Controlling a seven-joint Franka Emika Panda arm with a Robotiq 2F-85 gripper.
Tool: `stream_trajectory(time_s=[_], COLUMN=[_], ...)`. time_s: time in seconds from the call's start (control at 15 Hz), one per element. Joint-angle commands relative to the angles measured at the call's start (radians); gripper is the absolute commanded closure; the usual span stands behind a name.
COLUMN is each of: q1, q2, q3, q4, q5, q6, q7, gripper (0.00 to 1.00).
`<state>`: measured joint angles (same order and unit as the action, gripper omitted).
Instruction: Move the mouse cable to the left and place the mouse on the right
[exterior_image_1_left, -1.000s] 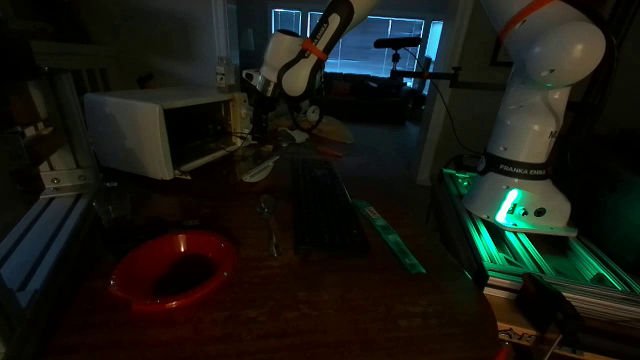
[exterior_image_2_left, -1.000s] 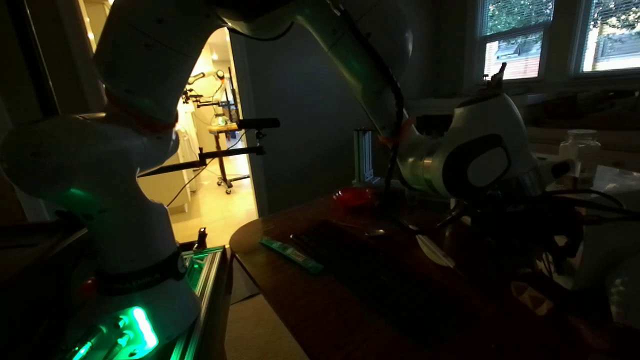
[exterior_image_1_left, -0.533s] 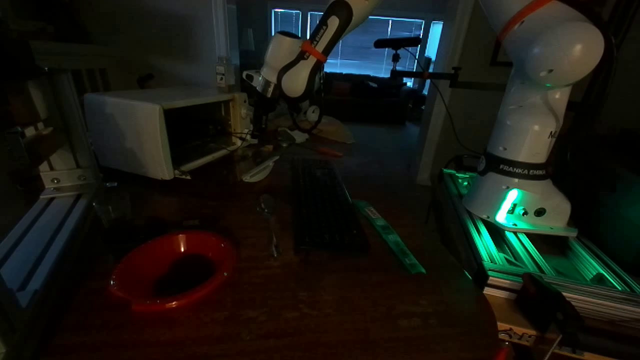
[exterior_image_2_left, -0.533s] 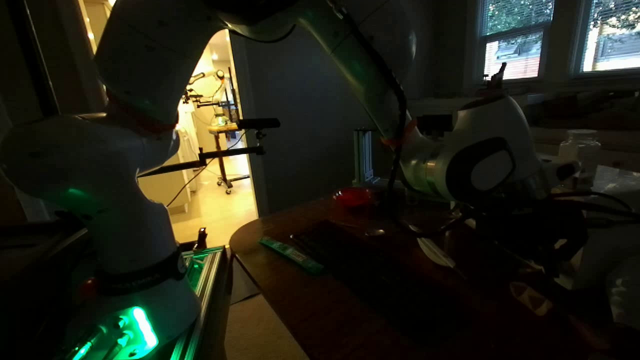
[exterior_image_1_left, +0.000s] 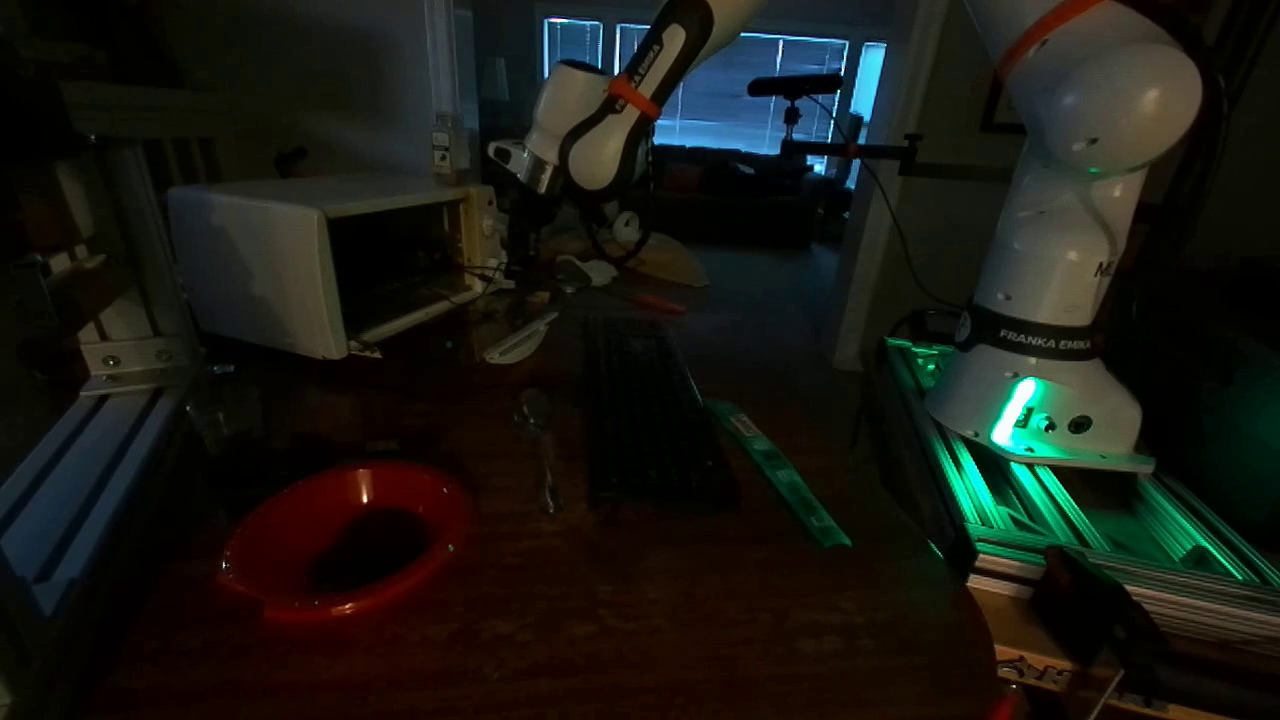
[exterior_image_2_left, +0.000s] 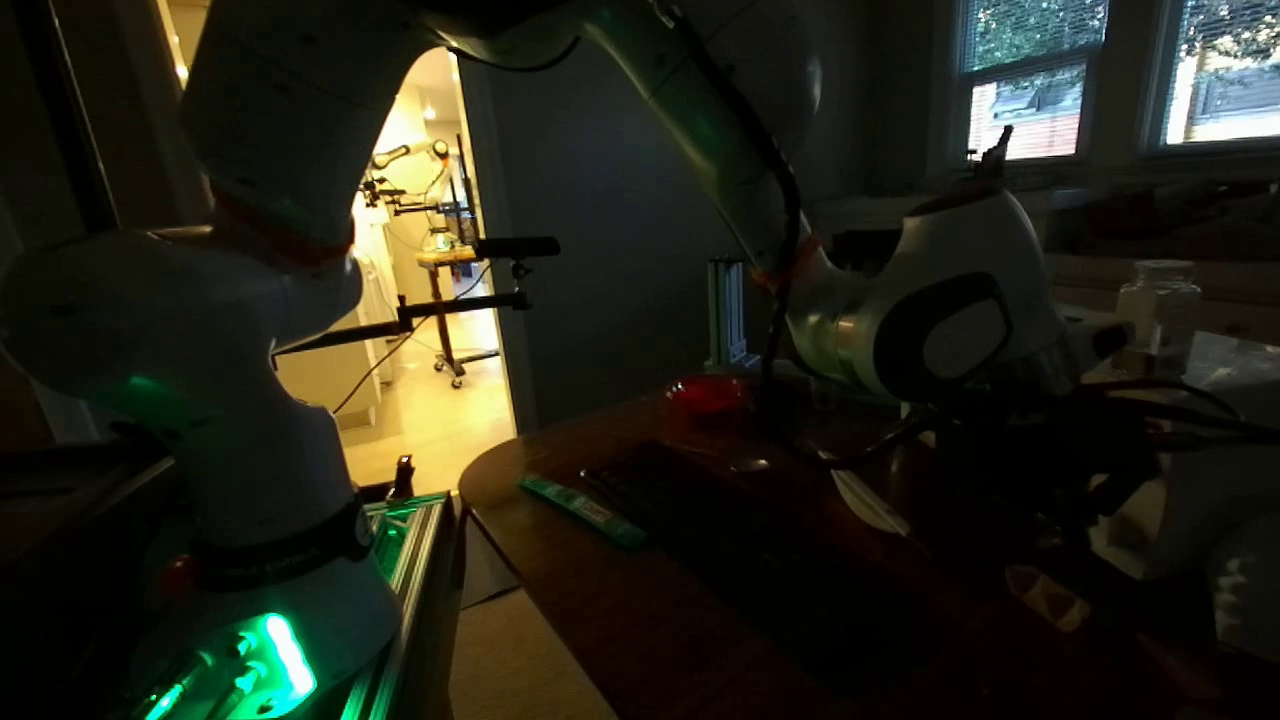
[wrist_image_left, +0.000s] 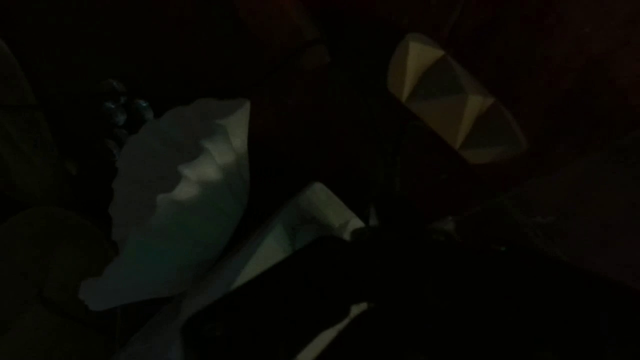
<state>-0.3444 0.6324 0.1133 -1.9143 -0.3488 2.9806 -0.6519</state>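
Red bowl (exterior_image_1_left: 290, 525) near the left edge of the desk (exterior_image_1_left: 620, 620) in an exterior view; gripper (exterior_image_1_left: 516, 264) toward the far edge, too dark to tell spread from pressed together; then a keyboard (exterior_image_1_left: 655, 410); a green strip (exterior_image_1_left: 782, 478) toward the right edge. I cannot locate the mouse.

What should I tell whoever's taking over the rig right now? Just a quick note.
Gripper: near the oven; too dark to tell whether the jaws are open, shut or holding anything.
Mouse and cable: can't make out either for certain. The keyboard and bowl are on the table.
Done: nothing I can confirm.
Left: probably everything, cable to the left, mouse to the right. More light might help.
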Motion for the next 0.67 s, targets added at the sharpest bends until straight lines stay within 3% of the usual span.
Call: stream_trajectory(time_s=[0.0,0.4,0.6], q1=[-0.056,-0.119,-0.198], q2=[-0.103,-0.245,-0.3], q3=[0.057,0.129,0.201], q4=[-0.127,-0.251,-0.284], q5=[0.03,0.119,0.137], q6=[-0.009,-0.027,-0.038], q7=[-0.09,-0.209,-0.238], gripper=[0.99,0.99,0.99])
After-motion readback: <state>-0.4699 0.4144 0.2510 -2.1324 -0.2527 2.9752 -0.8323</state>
